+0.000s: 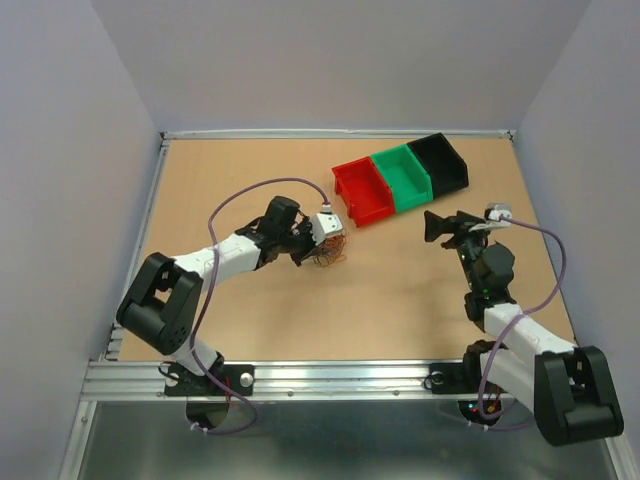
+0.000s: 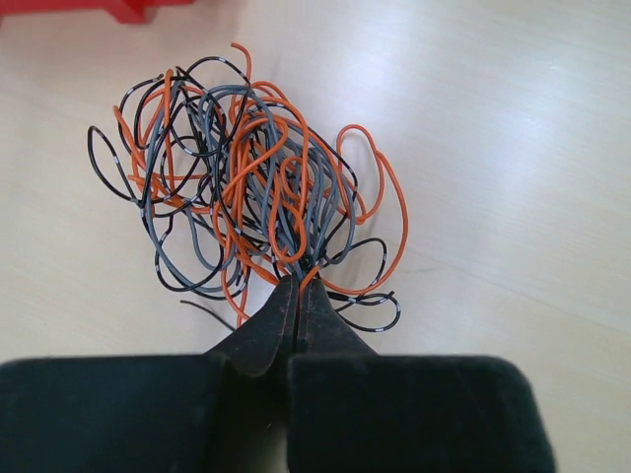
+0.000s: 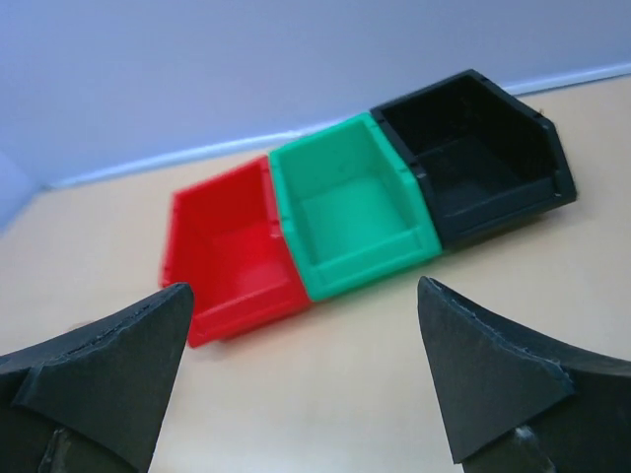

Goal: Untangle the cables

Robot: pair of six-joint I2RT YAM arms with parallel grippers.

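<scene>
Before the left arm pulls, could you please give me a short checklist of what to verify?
1. Left hand shut on the cables: ok, pinching the tangle's near edge.
2. Strands pinched, one or several: cannot tell.
3. Cables separated: not ok, orange, black and greyish strands form one clump.
4. Right hand open and empty: ok.
5. Red bin, green bin, black bin empty: ok.

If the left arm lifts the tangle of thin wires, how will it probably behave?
Probably floppy: the cables are thin, curly loops, so they would sag. Likely the whole clump rises together, since strands interlace. Loose outer loops may drag on the table.
</scene>
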